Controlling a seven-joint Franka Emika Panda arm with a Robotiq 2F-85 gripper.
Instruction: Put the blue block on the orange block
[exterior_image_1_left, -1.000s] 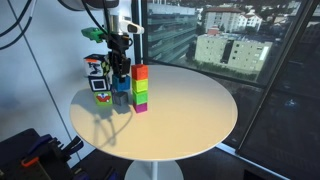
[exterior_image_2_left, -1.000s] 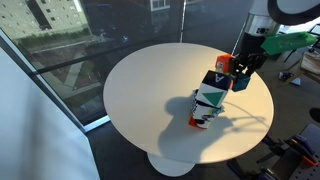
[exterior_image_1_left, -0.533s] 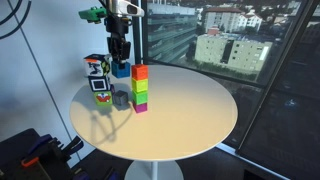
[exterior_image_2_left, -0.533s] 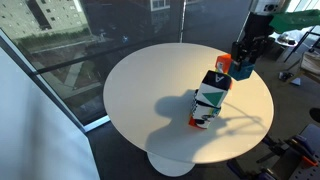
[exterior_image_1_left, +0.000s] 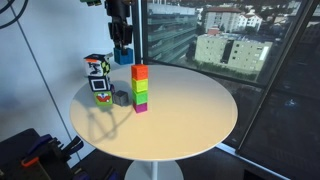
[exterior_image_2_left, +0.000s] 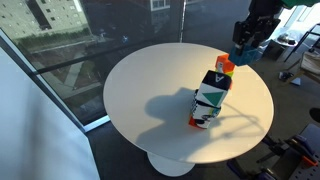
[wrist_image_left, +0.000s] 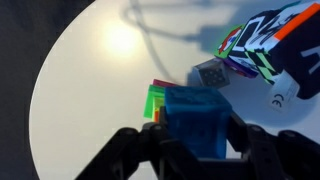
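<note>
My gripper (exterior_image_1_left: 123, 50) is shut on the blue block (exterior_image_1_left: 123, 56) and holds it high above the table, up and to the left of the stack. The block also shows in an exterior view (exterior_image_2_left: 243, 54) and between the jaws in the wrist view (wrist_image_left: 195, 118). The orange block (exterior_image_1_left: 139, 72) tops a stack of cubes, with a yellow-green cube, a green cube (exterior_image_1_left: 140, 86) and a magenta cube (exterior_image_1_left: 140, 103) below it. In the wrist view the stack's green and magenta edges (wrist_image_left: 155, 98) show just behind the blue block. In an exterior view (exterior_image_2_left: 225, 64) only the orange top peeks out.
A multicoloured patterned cube toy (exterior_image_1_left: 98, 76) stands left of the stack, also in an exterior view (exterior_image_2_left: 209, 100) and the wrist view (wrist_image_left: 262, 48). A small grey block (exterior_image_1_left: 120, 98) lies between toy and stack. The round cream table (exterior_image_1_left: 190, 115) has a nearby edge.
My gripper has risen from about the height of the stack's top to well above the stack, carrying the blue block up with it.
</note>
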